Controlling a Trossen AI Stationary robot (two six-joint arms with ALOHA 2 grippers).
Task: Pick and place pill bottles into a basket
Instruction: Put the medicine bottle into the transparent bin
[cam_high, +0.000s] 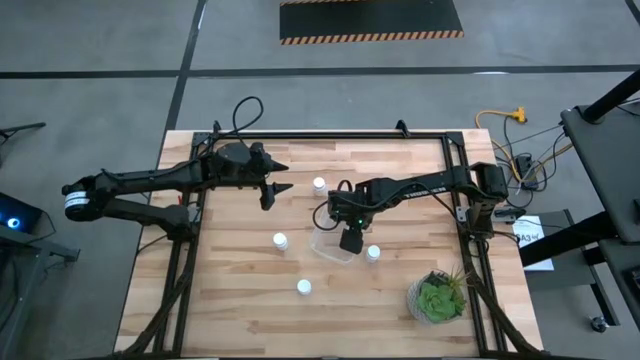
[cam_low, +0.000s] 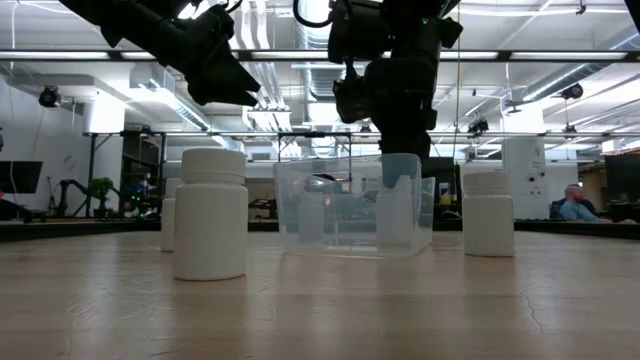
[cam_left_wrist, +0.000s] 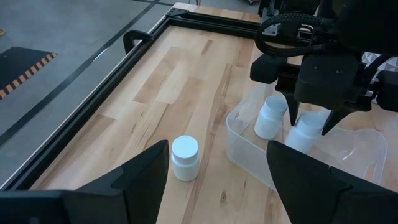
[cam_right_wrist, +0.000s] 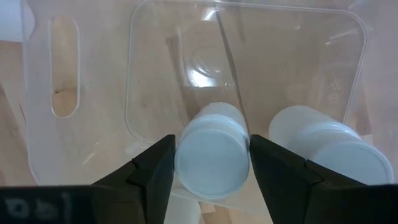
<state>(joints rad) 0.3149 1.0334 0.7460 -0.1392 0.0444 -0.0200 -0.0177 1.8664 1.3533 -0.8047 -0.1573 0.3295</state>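
Observation:
The clear bin (cam_high: 325, 243) stands at mid-table. My right gripper (cam_high: 350, 238) points down into it, part open around a white pill bottle (cam_right_wrist: 211, 155). A second bottle (cam_right_wrist: 323, 152) stands upright on the bin's floor beside it. Several more white bottles stand upright on the table: one far of the bin (cam_high: 319, 184), one to its left (cam_high: 280, 240), one to its right (cam_high: 373, 253) and one near the front (cam_high: 304, 287). My left gripper (cam_high: 284, 176) hovers open and empty above the table, far-left of the bin, with the far bottle (cam_left_wrist: 185, 157) ahead of it. My right gripper has the bottle between its two fingers (cam_right_wrist: 158, 168), which sit on opposite sides of its round cap (cam_right_wrist: 211, 158). The fingers come from above, pointing down. The bottle is upright inside the bin; whether its base rests on the bin's floor, I cannot tell.
A green potted plant (cam_high: 438, 297) stands at the table's near right corner. A black frame rail (cam_high: 330, 137) runs along the far edge and the sides. There is bare wood at the near left of the table.

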